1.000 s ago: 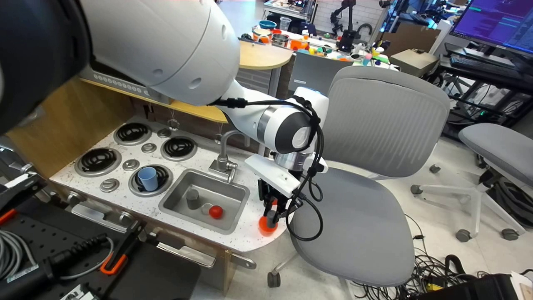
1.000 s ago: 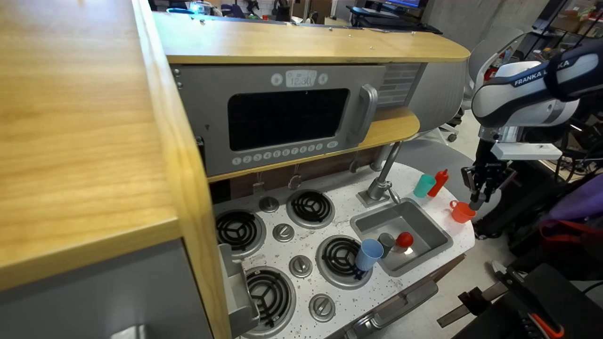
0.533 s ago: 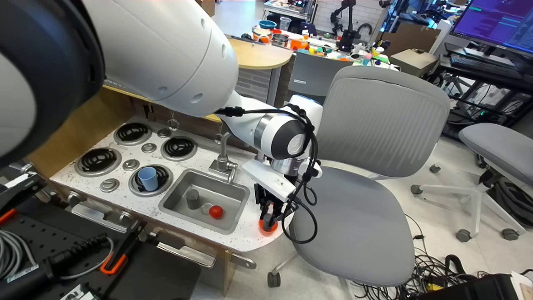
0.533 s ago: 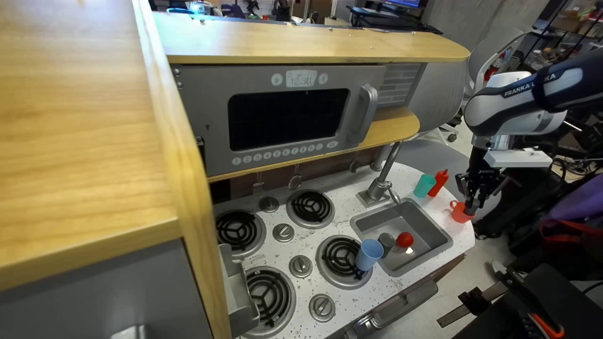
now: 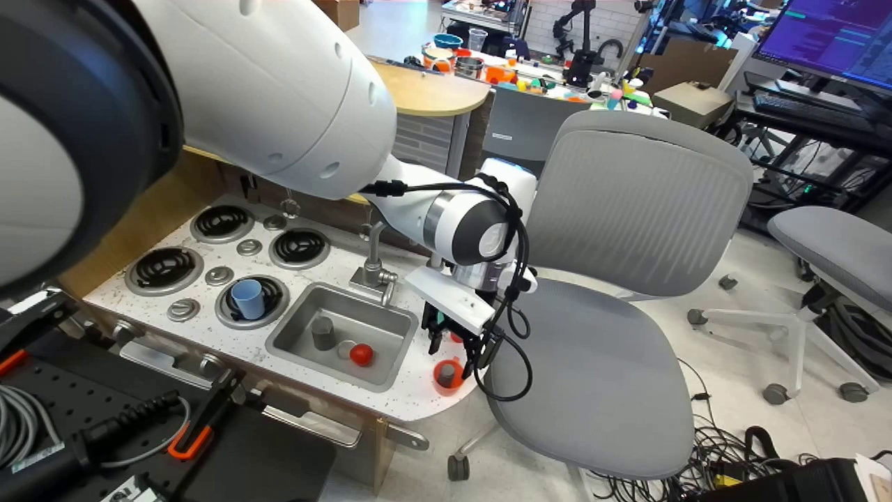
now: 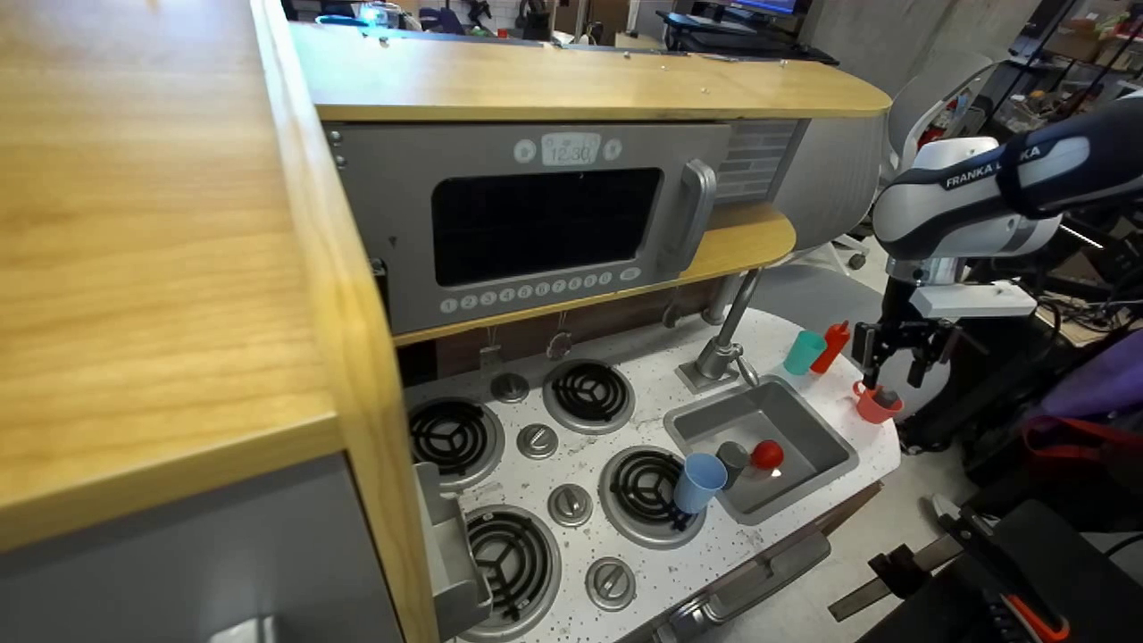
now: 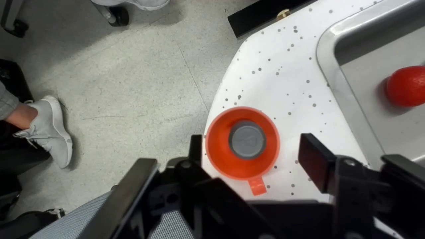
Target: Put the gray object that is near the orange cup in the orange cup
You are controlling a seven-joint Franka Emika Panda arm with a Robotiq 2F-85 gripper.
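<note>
In the wrist view I had the gray object point(image 7: 247, 140) inside the orange cup point(image 7: 216, 146), its round top facing the camera. The cup stood upright on the counter point(image 7: 282, 83), close to the curved edge. My end effector point(image 6: 893, 377) hung above it, fingers spread well apart. A round red object point(image 7: 407, 86) lay in the sink point(image 7: 345, 96) nearby. In an exterior view I could make out a teal cup point(image 6: 805, 353) just beside a red bottle point(image 6: 831, 346), and a blue cup point(image 6: 699, 483) on a burner point(image 6: 645, 489).
</note>
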